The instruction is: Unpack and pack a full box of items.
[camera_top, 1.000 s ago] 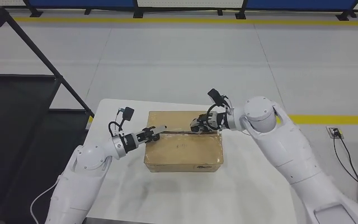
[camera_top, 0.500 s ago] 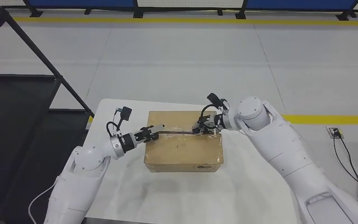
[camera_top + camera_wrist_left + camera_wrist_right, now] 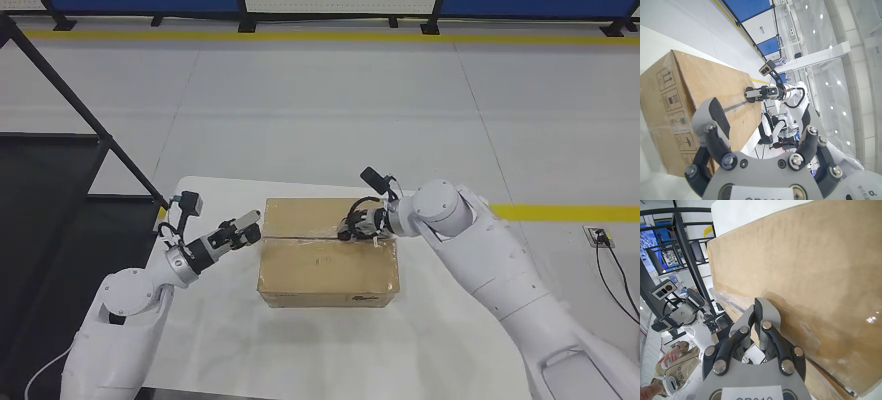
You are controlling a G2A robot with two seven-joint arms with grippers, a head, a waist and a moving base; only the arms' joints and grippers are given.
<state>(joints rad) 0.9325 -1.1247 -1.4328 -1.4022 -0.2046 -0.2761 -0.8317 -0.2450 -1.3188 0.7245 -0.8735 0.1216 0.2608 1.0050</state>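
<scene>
The cardboard box (image 3: 328, 262) sat closed in the middle of the white table (image 3: 455, 335), with clear tape (image 3: 318, 236) running left to right along its top seam. The right gripper (image 3: 352, 228) lay on the box's top, right of centre, with its fingers pressed together at the taped seam (image 3: 730, 302). The right wrist view (image 3: 757, 313) did not show whether any tape was caught between them. The left gripper (image 3: 245, 229) hung just beside the box's left end, level with the seam. Its fingers were spread wide (image 3: 762, 117) and it held nothing.

The table stood on a pale grey floor (image 3: 330, 110) crossed by yellow lines (image 3: 560, 212). Blue panels (image 3: 140, 8) ran along the far edge, and a black frame (image 3: 70, 100) rose at the left.

A column of boxed handling pictograms (image 3: 672, 98), one with upward arrows, was printed on the box's left end. Small dark print (image 3: 368, 297) on the box's front side was too small to read.
</scene>
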